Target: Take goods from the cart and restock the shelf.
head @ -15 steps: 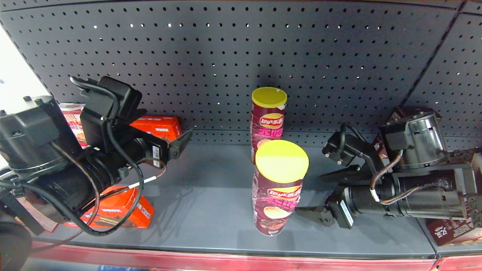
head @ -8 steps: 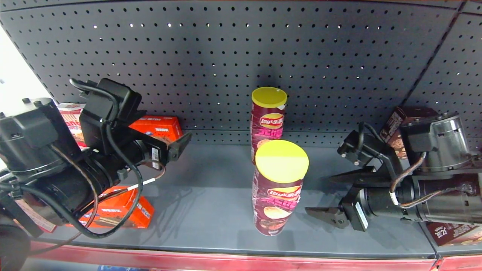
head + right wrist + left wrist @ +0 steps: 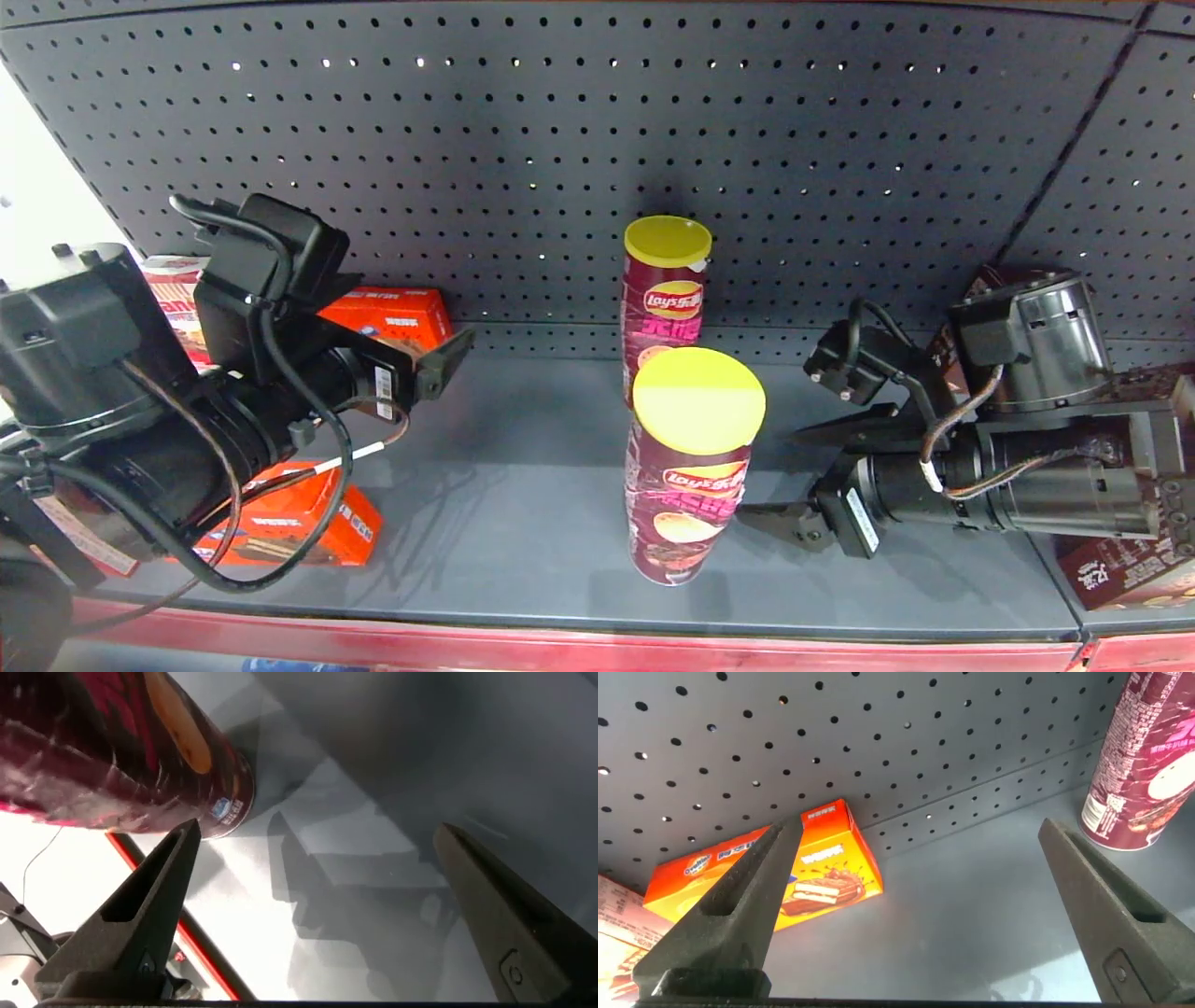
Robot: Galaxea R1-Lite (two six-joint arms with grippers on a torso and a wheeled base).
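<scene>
Two maroon chip cans with yellow lids stand upright mid-shelf: the front can near the shelf's edge, the back can by the pegboard. My right gripper slants down just right of the front can, open, nothing between its fingers; its lower finger tip is close to the can's side. The right wrist view has the front can beyond the open gripper. My left gripper hovers left of the cans, open and empty. In the left wrist view the gripper faces an orange box and the back can.
Orange biscuit boxes sit at the shelf's left, one at the back and one at the front. Dark brown boxes lie at the right under my right arm. The grey shelf floor between left gripper and cans is bare; a red lip runs along the front.
The right arm drew back to the right, then returned left toward the front can, still open. The left arm has barely shifted. Both cans kept their places.
</scene>
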